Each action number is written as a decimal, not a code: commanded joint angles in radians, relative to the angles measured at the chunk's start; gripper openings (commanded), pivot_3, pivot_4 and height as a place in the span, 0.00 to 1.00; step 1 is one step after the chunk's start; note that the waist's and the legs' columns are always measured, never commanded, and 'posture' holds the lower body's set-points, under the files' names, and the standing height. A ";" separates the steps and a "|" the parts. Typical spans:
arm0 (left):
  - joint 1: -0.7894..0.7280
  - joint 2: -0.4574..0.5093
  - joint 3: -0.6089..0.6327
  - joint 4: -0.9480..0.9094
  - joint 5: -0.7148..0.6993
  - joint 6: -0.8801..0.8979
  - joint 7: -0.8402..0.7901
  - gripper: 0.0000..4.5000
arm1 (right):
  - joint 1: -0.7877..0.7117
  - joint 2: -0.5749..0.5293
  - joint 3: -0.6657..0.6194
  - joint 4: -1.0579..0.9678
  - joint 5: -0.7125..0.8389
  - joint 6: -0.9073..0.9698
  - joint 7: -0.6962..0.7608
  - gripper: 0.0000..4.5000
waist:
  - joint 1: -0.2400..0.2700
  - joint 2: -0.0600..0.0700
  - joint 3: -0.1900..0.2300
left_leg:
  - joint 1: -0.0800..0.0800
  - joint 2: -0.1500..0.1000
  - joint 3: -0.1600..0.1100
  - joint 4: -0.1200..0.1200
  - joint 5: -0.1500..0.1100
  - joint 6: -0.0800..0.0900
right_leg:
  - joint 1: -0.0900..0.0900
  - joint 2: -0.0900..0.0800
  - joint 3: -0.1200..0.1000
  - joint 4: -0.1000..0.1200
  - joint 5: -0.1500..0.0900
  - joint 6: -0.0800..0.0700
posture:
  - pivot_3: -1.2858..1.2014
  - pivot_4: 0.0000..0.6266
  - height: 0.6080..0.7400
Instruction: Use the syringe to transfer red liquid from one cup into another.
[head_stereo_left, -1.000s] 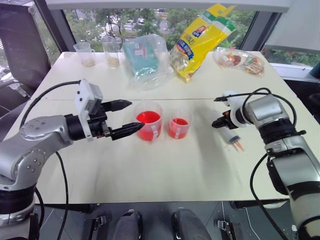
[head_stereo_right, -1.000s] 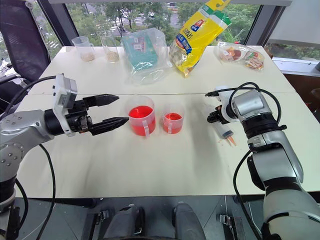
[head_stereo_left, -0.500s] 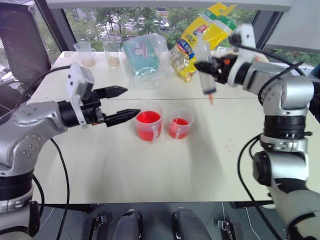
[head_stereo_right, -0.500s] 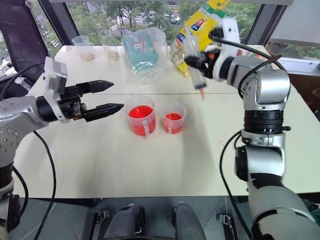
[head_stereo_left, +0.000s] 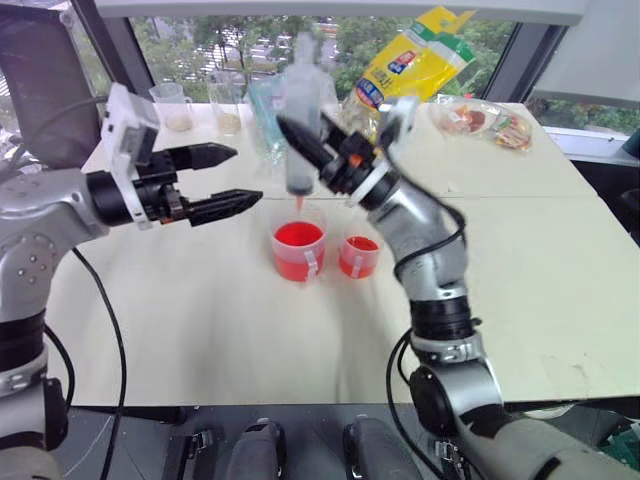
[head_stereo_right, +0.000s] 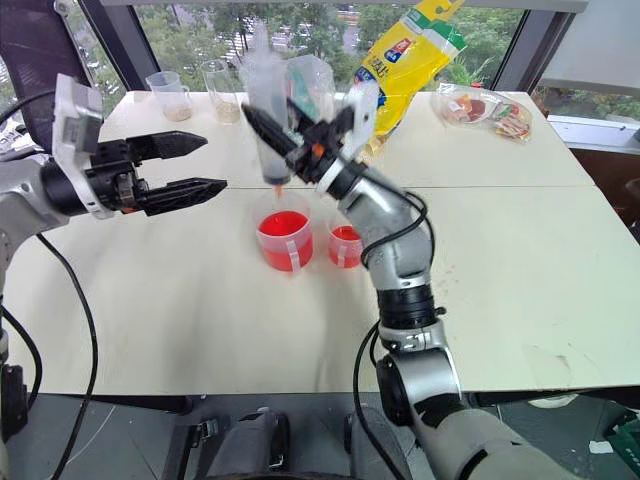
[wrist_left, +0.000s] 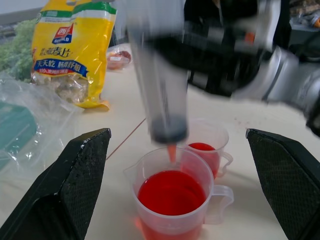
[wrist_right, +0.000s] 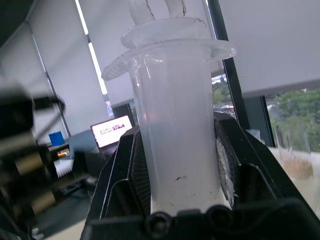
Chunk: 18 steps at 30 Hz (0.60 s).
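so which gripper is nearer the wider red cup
Right. The right gripper holds the syringe just above the wider cup; the left gripper hovers open beside it.

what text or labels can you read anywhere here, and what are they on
"天天吃 精满纤期" or similar: white characters on the blue band of the yellow snack bag; partly blurred, so uncertain.
Red and blue brand logo above it: too small to read.
White label strips on the wider red cup and narrower red cup: no readable print.
Laptop screen: too blurred to read.
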 joint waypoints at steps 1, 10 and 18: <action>-0.022 0.026 0.041 -0.018 -0.019 0.007 -0.009 1.00 | 0.031 0.007 0.040 0.031 -0.037 -0.119 0.024 0.30 | 0.000 0.000 0.000 | 0.000 0.000 0.000 0.000 0.000 0.000 | 0.000 0.000 0.000 0.000 0.000 0.000 | 0.52 0.24 1.00; -0.063 -0.024 -0.018 -0.003 -0.013 0.013 -0.004 1.00 | 0.127 -0.016 0.113 0.082 -0.098 -0.206 0.043 0.30 | 0.000 0.000 0.000 | 0.000 0.000 0.000 0.000 0.000 -0.001 | 0.000 0.000 0.000 0.001 0.000 0.000 | 0.52 0.24 1.00; -0.131 -0.109 -0.074 0.042 0.026 -0.005 -0.003 1.00 | 0.130 -0.023 0.137 0.105 -0.120 -0.219 0.046 0.30 | -0.001 0.000 0.000 | 0.001 0.000 0.000 0.000 0.001 -0.001 | 0.000 0.001 0.000 0.002 0.000 0.000 | 0.52 0.24 1.00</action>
